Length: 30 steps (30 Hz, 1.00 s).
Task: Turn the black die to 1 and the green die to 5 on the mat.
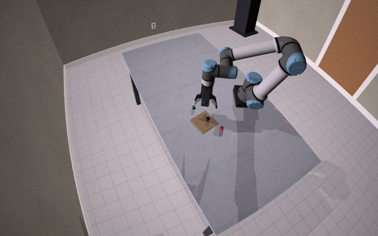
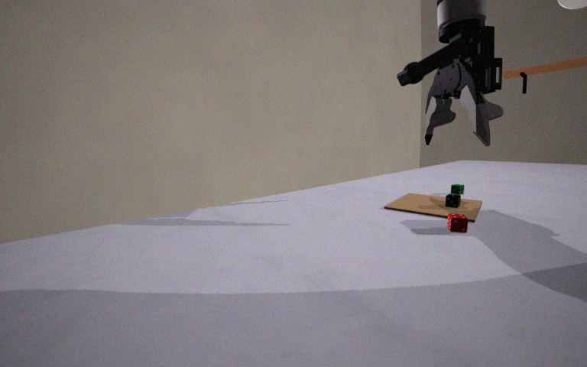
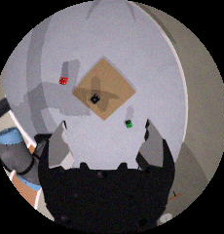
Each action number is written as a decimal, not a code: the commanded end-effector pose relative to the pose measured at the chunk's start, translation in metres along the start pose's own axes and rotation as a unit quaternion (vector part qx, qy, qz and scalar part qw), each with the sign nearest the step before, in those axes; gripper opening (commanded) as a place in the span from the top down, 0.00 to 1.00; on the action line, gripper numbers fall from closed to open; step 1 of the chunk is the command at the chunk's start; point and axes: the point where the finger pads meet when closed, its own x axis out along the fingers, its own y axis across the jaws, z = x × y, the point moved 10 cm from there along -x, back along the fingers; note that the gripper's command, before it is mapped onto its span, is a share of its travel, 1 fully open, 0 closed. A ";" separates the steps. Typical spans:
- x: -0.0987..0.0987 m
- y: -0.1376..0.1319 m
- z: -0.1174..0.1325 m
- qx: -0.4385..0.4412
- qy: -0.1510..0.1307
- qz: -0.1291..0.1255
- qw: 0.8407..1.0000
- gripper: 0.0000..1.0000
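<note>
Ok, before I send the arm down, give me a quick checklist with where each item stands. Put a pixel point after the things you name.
1. Gripper (image 1: 205, 105) (image 2: 456, 141) (image 3: 105, 120) open, nothing between the fingers: ok.
2. Black die (image 1: 207, 118) (image 2: 452, 200) (image 3: 94, 98) fully on the mat (image 1: 201, 127) (image 2: 417, 205) (image 3: 109, 73): ok.
3. Green die (image 1: 193, 107) (image 2: 457, 188) (image 3: 129, 124) on the mat: not ok, it sits off it on the table.
4. Red die (image 1: 221, 128) (image 2: 457, 223) (image 3: 63, 81) away from the fingers: ok.
5. Black die showing 1 and green die showing 5 on top: cannot tell, pips too small.
</note>
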 end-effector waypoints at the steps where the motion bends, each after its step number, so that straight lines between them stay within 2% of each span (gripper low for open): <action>1: 0.000 0.005 0.004 -0.067 0.005 -0.001 0.998 0.00; 10: 0.002 0.014 0.012 -0.209 0.005 0.000 0.978 0.00; 15: 0.003 0.022 0.019 -0.310 0.005 0.000 0.951 0.00; 16: 0.003 0.022 0.019 -0.310 0.005 0.000 0.951 0.00; 17: 0.003 0.023 0.020 -0.330 0.005 0.000 0.944 0.00; 19: 0.003 0.023 0.020 -0.330 0.005 0.000 0.944 0.00; 24: 0.005 0.031 0.028 -0.425 0.004 0.001 0.905 0.00; 30: 0.007 0.040 0.038 -0.529 0.004 0.001 0.849 0.00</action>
